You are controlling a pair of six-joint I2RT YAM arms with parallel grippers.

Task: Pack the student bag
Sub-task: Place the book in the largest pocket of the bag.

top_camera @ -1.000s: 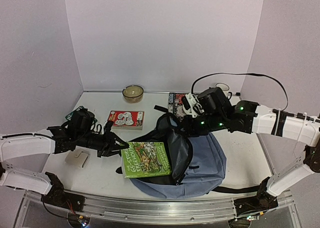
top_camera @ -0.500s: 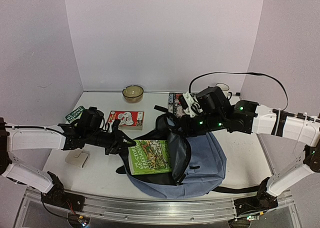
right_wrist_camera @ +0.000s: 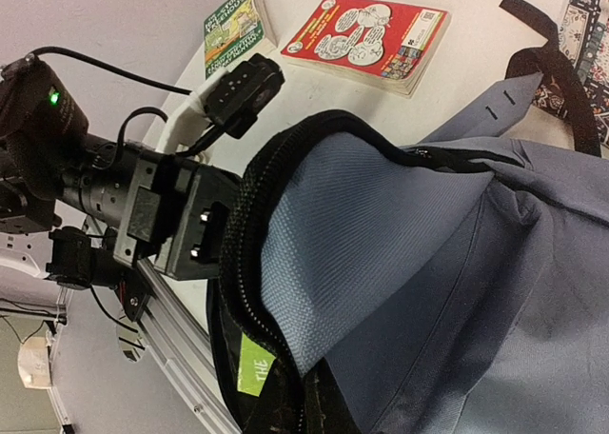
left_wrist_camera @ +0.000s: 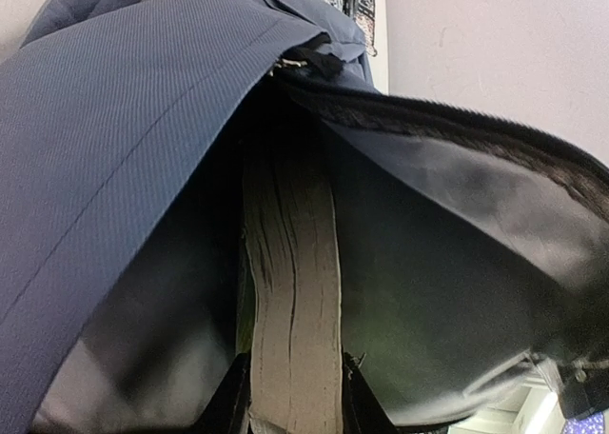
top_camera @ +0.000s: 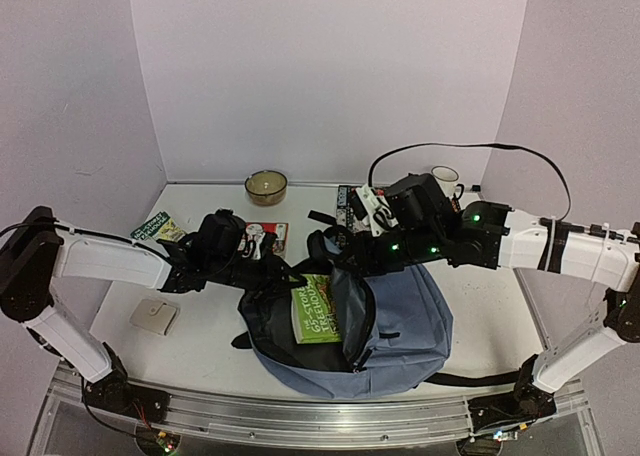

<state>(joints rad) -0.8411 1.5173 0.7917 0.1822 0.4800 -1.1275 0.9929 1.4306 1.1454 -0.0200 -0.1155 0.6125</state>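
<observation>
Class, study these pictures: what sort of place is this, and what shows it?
Probably a robot lab test cell: plain lilac walls box in a white table, and arms are bolted to a metal rail.

Brown bowl (top_camera: 266, 185), red book (right_wrist_camera: 369, 42), white mug (top_camera: 445, 179), tan pad (top_camera: 154, 317)

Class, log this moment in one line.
left gripper: grips green book, partly inside student bag | right gripper: holds bag opening up
</observation>
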